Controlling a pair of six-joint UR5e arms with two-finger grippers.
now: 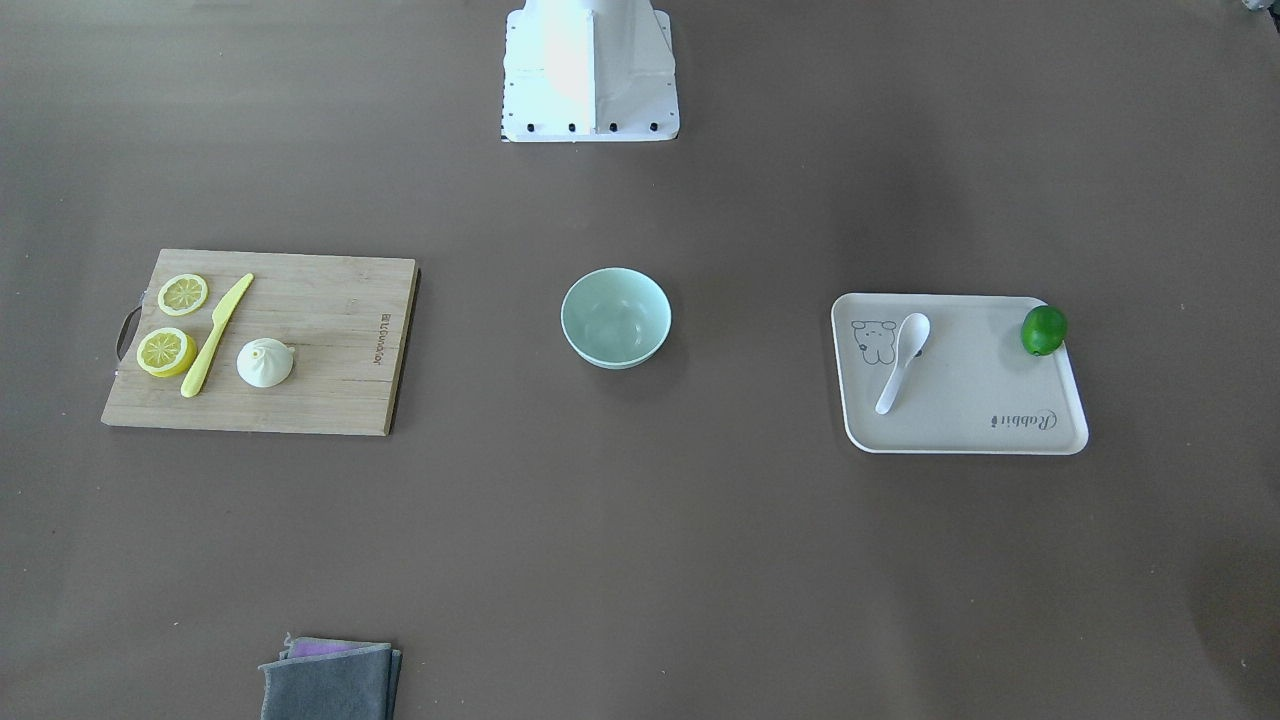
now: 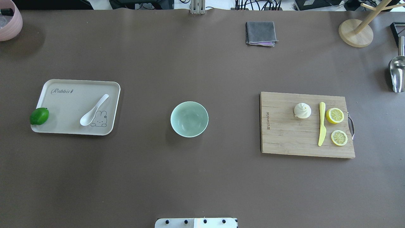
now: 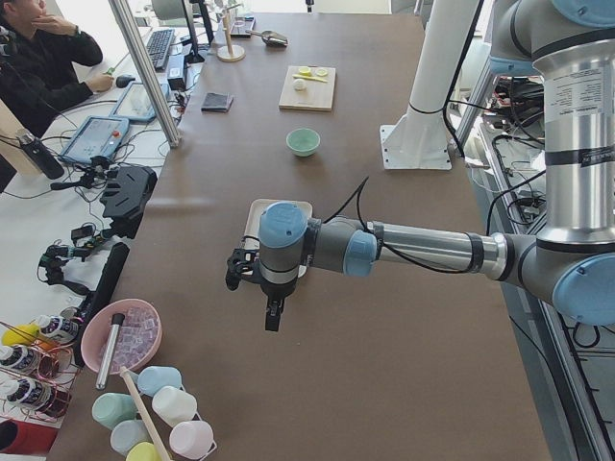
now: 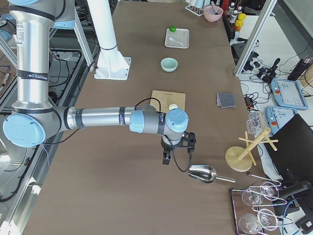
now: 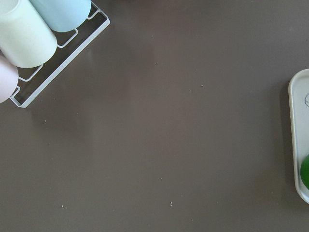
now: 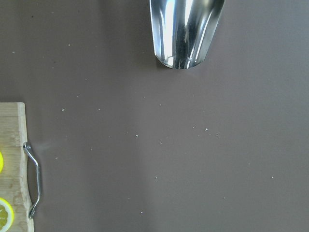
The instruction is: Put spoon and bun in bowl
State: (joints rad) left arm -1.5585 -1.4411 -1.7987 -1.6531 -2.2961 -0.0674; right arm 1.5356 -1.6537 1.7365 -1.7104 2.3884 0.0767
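Overhead view, left to right. At middle left I record a beige tray (image 2: 69, 107). A lime (image 2: 39, 116) sits on its lower-left corner, overhanging the rim. The spoon (image 2: 93, 110) lies diagonally toward the tray's right edge, scoop lowermost, beside the rabbit print.

At frame centre the bowl (image 2: 190, 126) stands upright, with a broad stretch of brown table (image 2: 142, 174) between it and both neighbours.

At middle right is the bamboo cutting board (image 2: 284, 136). The bun (image 2: 302, 110) sits just left of a yellow-green knife (image 2: 321, 126), and the lemon halves (image 2: 334, 115) lie by the handle edge.

The left gripper (image 3: 272, 312) and right gripper (image 4: 167, 157) appear only in the side views, above the table top. I cannot tell whether their fingers are parted or clenched.
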